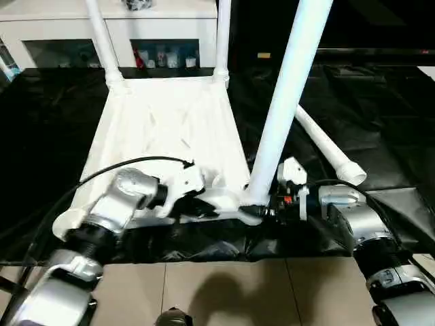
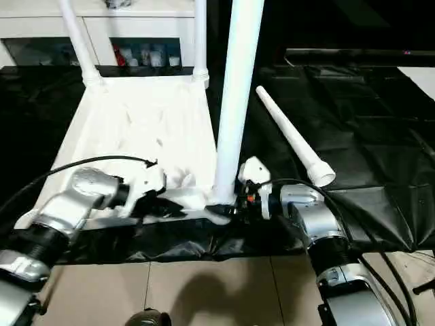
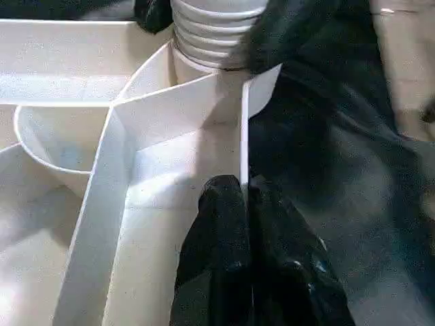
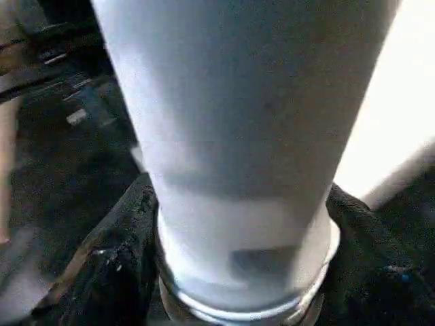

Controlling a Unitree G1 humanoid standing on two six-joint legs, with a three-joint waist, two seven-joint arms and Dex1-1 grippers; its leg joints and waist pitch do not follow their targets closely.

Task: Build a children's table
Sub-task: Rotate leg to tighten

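The children's table [image 1: 170,129] lies upside down on a black sheet [image 1: 380,122] over a raised work table, ribbed underside up. Two legs [image 1: 102,37] already stand in the far corner sockets, a third leg [image 1: 289,88] rises from the near right socket, and the fourth leg [image 1: 329,149] lies loose on the sheet just beside the tabletop's right edge.

It looks like light, hollow, stiff plastic with a smooth, likely slippery skin; the top would probably slide on the sheet under a sideways push, so it needs bracing. The thin ribs and rim offer a pinch hold; a leg is best taken low near its wide, ridged end, where turning or pressing tilts it least.

The left gripper [image 3: 246,204] is pinched narrow on a thin upright rib of the tabletop beside the near socket. The right gripper [image 4: 238,272] straddles the base of the third leg, a black finger [image 4: 115,265] on either side; firm clamping cannot be told.

Everything is plain white: rectangular top, round sockets, long tapered tubes.
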